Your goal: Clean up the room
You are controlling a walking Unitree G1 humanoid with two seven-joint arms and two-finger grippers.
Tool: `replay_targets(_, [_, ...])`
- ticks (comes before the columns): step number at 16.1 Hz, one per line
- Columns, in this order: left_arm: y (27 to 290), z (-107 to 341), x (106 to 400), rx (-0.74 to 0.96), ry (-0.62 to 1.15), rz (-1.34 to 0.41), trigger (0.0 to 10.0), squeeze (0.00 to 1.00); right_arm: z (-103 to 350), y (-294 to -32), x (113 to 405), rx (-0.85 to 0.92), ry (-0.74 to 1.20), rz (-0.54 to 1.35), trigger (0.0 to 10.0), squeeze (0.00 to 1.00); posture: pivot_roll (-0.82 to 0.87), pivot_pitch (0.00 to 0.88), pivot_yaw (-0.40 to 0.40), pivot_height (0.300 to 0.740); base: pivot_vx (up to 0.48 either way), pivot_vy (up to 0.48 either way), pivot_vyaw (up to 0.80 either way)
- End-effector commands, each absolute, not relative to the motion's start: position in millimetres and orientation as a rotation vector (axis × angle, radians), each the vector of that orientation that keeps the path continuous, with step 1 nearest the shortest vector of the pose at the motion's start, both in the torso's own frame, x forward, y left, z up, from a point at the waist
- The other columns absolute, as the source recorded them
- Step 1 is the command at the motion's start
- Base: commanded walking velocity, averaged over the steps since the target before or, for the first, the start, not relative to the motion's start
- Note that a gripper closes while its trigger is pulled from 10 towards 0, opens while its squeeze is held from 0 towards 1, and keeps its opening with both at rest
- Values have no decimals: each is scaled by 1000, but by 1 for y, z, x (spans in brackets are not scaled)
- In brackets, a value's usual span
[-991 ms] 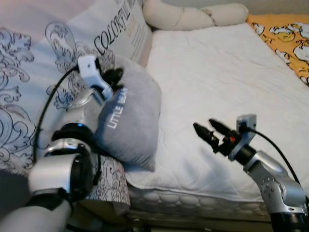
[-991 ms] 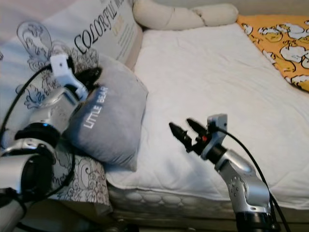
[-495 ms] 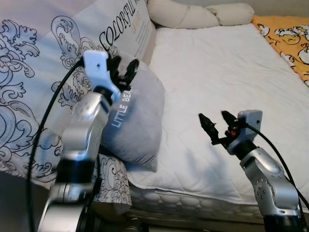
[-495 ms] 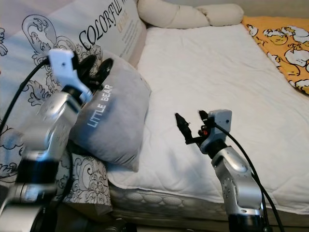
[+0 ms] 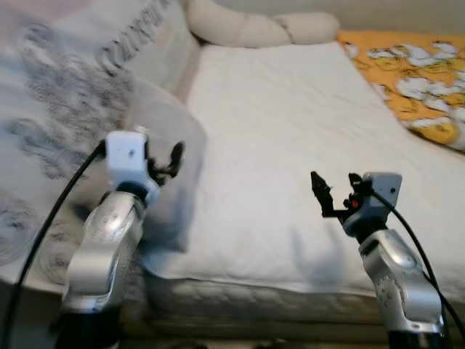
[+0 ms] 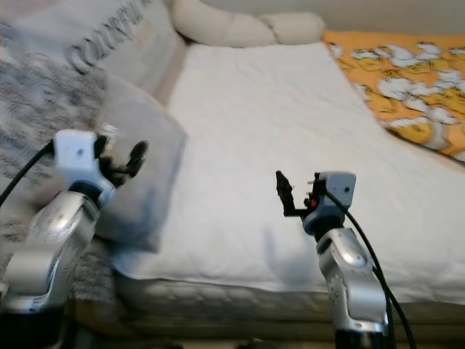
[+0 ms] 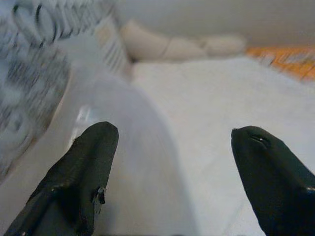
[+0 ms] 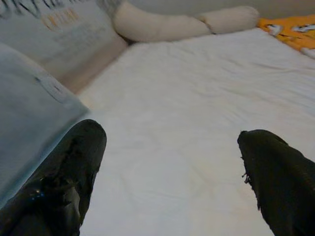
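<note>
The soft grey cushion [image 5: 163, 145] lies at the left edge of the white quilted mattress [image 5: 290, 145], too blurred to read its writing. The left gripper [image 5: 166, 161] hovers just before it, fingers spread and empty. The right gripper [image 5: 336, 195] hangs over the mattress's near edge, fingers also spread, holding nothing.

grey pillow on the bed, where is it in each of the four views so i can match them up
Left eye view: the grey pillow lies at left of centre, just beyond the open left gripper.
Right eye view: left side, grey pillow.
Left wrist view: pale blurred bulk between the fingers.
Right wrist view: grey slab beside one finger.
Shared landmark: the cream bolster at the bed's far end.
</note>
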State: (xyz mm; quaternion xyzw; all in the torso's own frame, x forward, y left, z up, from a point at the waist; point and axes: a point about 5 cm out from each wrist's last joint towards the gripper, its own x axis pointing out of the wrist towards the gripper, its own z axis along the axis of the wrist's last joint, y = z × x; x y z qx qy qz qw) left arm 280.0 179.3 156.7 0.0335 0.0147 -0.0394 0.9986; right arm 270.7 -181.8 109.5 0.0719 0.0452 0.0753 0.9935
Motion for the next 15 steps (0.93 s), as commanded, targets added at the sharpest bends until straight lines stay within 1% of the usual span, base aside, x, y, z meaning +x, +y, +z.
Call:
replay_targets(1, [189,140,274,115,99,-15,10000,941,118,-167,277,117,60,177,10000,1000,-24,0,30,740,0,-480,0])
replay_targets(6, [181,123,269,118,146,-39,10000,945,113,-170,280,92,67,148,10000,1000,-3,0,26,740,0,-480,0])
replay_targets(10, [176,120,271,125,152,-41,10000,945,106,-172,281,76,105,128,10000,1000,-29,0,36,740,0,-480,0])
replay_targets(15, [178,118,274,137,156,-34,10000,941,101,-176,284,71,146,90,10000,1000,-26,0,28,740,0,-480,0])
